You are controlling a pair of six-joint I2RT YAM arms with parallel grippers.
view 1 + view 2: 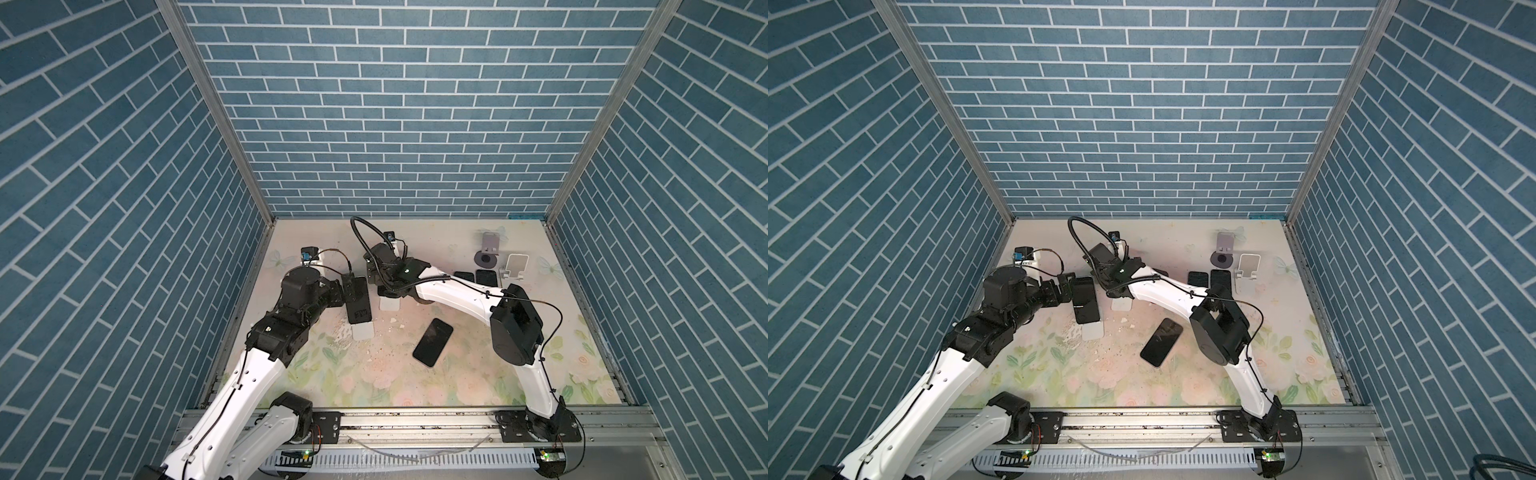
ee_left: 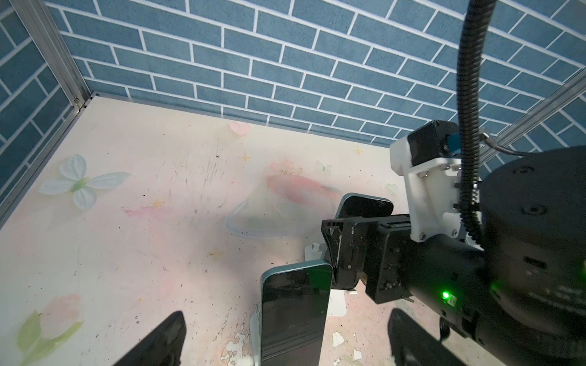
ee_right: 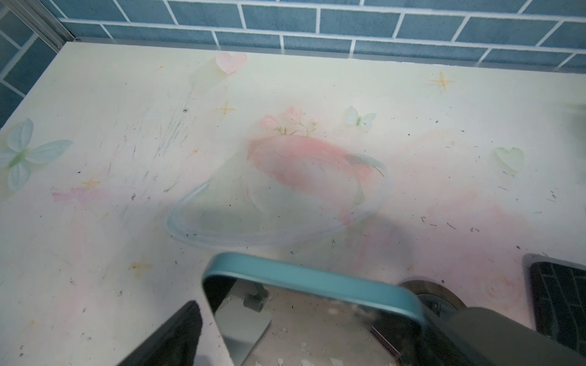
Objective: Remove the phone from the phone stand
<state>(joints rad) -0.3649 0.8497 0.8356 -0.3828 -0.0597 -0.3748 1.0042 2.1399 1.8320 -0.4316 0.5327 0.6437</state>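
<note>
Slip risk — my right gripper (image 3: 329,317), wide astride the phone (image 3: 304,279) at eleven o'clock, may clamp off-centre and tip the stand (image 1: 389,306); left gripper (image 2: 287,313) wide too.

Both top views overlook everything; 2 wrist views, close, seemingly share table (image 2: 126,190).

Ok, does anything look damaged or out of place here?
Yes. The floral table covering is worn through beside the white stand base, with white flakes scattered nearby. One loose phone lies flat and askew mid-table, though that may be deliberate.
</note>
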